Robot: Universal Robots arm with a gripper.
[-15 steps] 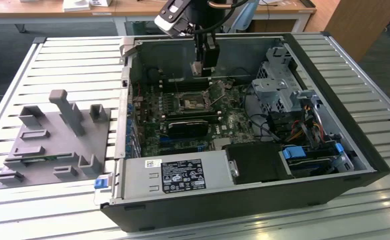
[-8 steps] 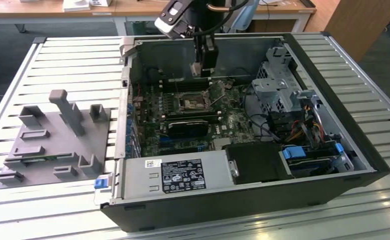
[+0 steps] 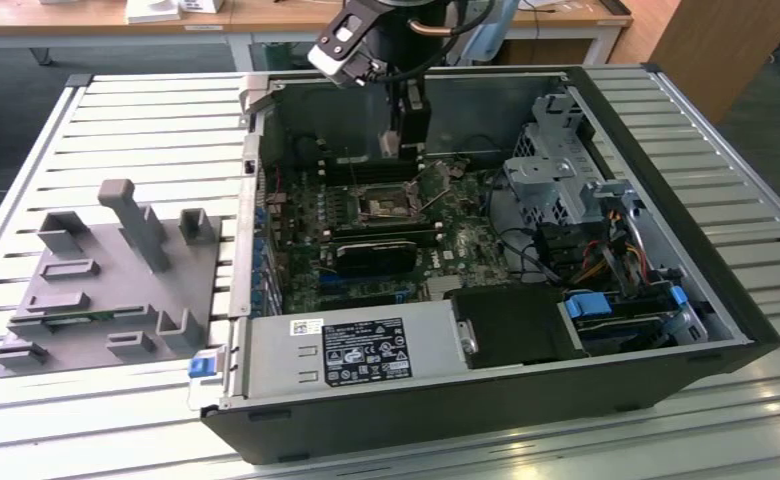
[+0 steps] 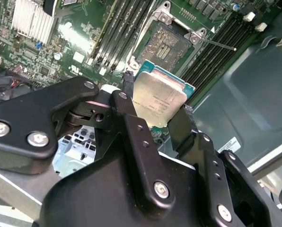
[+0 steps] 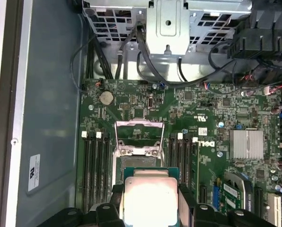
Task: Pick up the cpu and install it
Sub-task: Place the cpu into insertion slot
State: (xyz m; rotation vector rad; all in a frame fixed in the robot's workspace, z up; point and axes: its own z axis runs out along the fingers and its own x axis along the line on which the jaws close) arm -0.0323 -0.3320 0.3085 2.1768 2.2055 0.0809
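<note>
- The tool [image 4: 155, 101] was clenched on the cpu [image 4: 161, 94], with one black finger pressed against each of two opposite edges of the chip.
- The cpu's shiny silver top plate faced the wrist cameras, with its thin green rim visible around the plate. The chip was lifted clear of the board and rested on nothing.
- The step in hand appeared to be the carry to the mount. The pick-up was done, and the chip was not yet seated.
- The socket [image 4: 165, 43] lay open just beyond the chip in the second wrist view. Its contact field was bare and its metal frame was swung up.
- In the exterior view, the tool hung inside the computer case [image 3: 497, 400], near the far wall, a little short of the socket.
- As a judgement, seating would call for centring the chip over the socket, squaring its edges to the frame and matching its corner mark. The chip would then need a flat, gentle descent, because the contacts looked fragile.
- Memory slots [image 4: 216, 47] flanked the socket on both sides, which left little room for the fingers.
- The case lay open on a slatted worktop [image 3: 137, 120]. A grey fixture tray [image 3: 110, 270] stood on the worktop at the exterior view's left, well apart from the tool.
</note>
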